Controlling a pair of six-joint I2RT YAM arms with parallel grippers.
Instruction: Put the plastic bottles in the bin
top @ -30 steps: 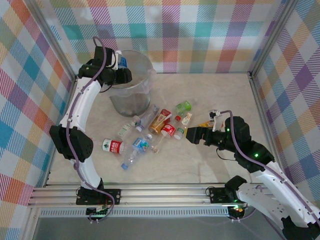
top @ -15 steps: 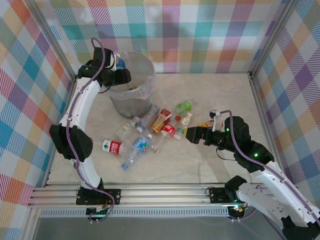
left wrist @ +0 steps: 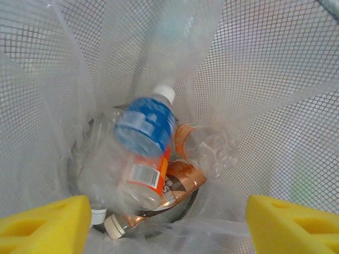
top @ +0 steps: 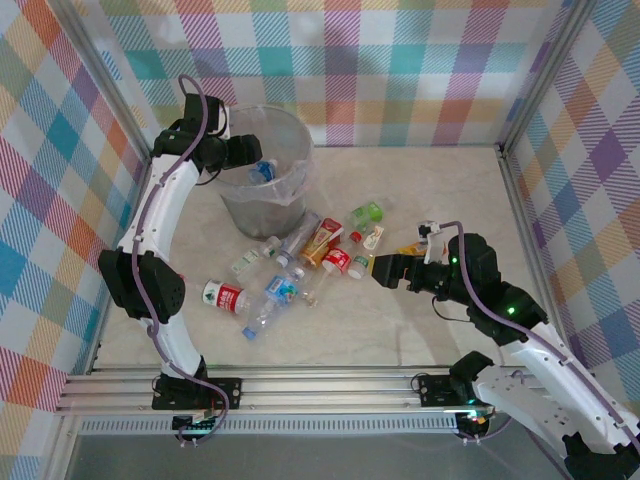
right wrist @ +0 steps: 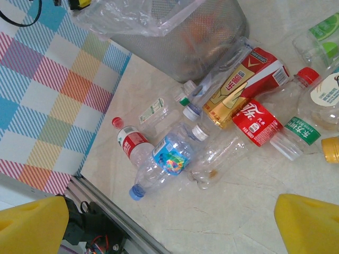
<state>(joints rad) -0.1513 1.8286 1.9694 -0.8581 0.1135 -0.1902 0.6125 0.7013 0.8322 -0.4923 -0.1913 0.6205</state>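
Left gripper spread above the tall translucent grey bin, holding nothing — blue-labelled clear plastic bottle inside it; advise rising straight up before swinging away.

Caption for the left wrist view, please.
Left gripper open above the lined bin, a blue-labelled bottle on top of other bottles at its bottom.

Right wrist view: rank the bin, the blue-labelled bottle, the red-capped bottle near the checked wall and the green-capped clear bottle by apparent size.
1. bin, largest even though the frame cuts it off.
2. blue-labelled bottle.
3. red-capped bottle and green-capped clear bottle: too alike to rank.
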